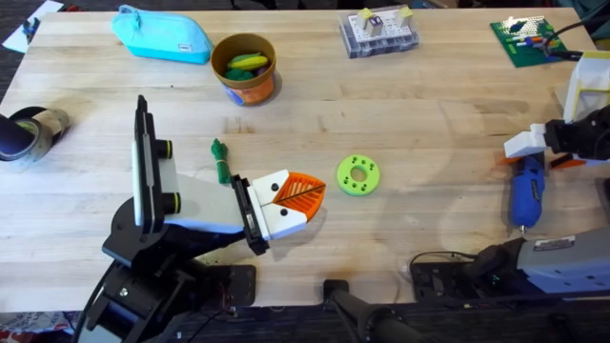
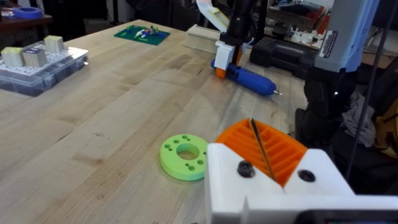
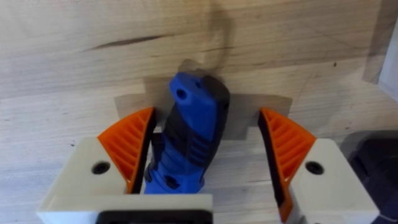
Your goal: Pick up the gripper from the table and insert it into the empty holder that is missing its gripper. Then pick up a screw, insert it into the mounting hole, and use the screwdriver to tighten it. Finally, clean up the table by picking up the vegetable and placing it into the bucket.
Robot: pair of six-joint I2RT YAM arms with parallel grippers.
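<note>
My left gripper (image 1: 307, 193) (image 2: 261, 146) is shut, its two orange ribbed fingers pressed together with nothing between them. Both sit in the white holder (image 1: 272, 211) (image 2: 273, 186); I cannot tell which one is the task's gripper. The holder's face has two dark mounting holes, and I cannot make out a screw. The blue screwdriver (image 1: 526, 191) (image 2: 249, 78) (image 3: 189, 134) lies at the right. My right gripper (image 1: 536, 160) (image 3: 205, 149) is open and straddles its rear end. The dark-green vegetable (image 1: 221, 160) lies left of the holder. The bucket (image 1: 244, 69) stands at the back.
A lime-green disc (image 1: 358, 175) (image 2: 183, 157) lies just right of the left gripper. At the back are a turquoise pouch (image 1: 162, 35), a parts box (image 1: 378, 31) (image 2: 37, 65) and a green circuit board (image 1: 529, 38) (image 2: 142, 33). A tape roll (image 1: 24, 133) sits at the left edge.
</note>
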